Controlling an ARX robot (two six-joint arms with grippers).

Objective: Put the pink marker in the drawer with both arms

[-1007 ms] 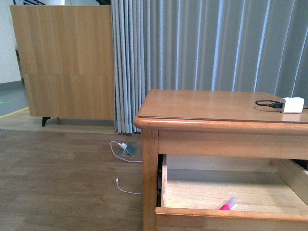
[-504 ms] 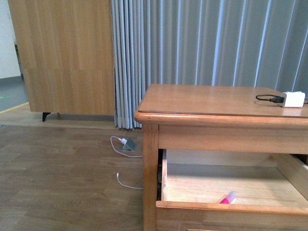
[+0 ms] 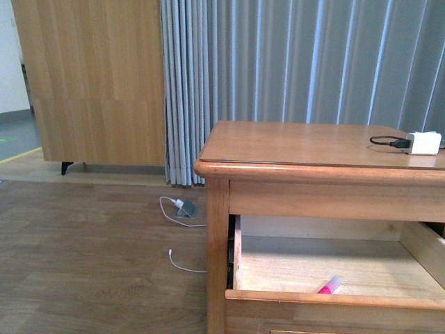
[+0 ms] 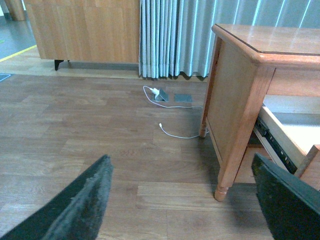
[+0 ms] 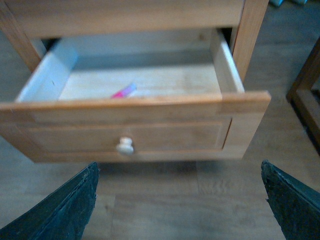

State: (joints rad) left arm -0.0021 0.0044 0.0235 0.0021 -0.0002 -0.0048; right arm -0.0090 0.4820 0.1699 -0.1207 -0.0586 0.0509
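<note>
The pink marker (image 3: pixel 329 285) lies on the floor of the pulled-out top drawer (image 3: pixel 334 300), near its front wall; the right wrist view shows the marker (image 5: pixel 124 91) inside the drawer (image 5: pixel 150 107), behind the round light knob (image 5: pixel 125 145). My right gripper (image 5: pixel 180 200) is open, in front of and below the drawer front, holding nothing. My left gripper (image 4: pixel 182 200) is open over the wooden floor, beside the dresser's left front leg (image 4: pixel 227 165), holding nothing. Neither arm shows in the front view.
A white charger block (image 3: pixel 424 142) with a black cable lies on the dresser top (image 3: pixel 299 146). White cables (image 3: pixel 177 209) and a floor socket lie on the floor left of the dresser. A wooden cabinet (image 3: pixel 90 76) and grey curtains stand behind. Another furniture leg (image 5: pixel 305 90) stands beside the drawer.
The front view shifted slightly between a second ago and half a second ago, then held still. The marker lies in the same place in the drawer.
</note>
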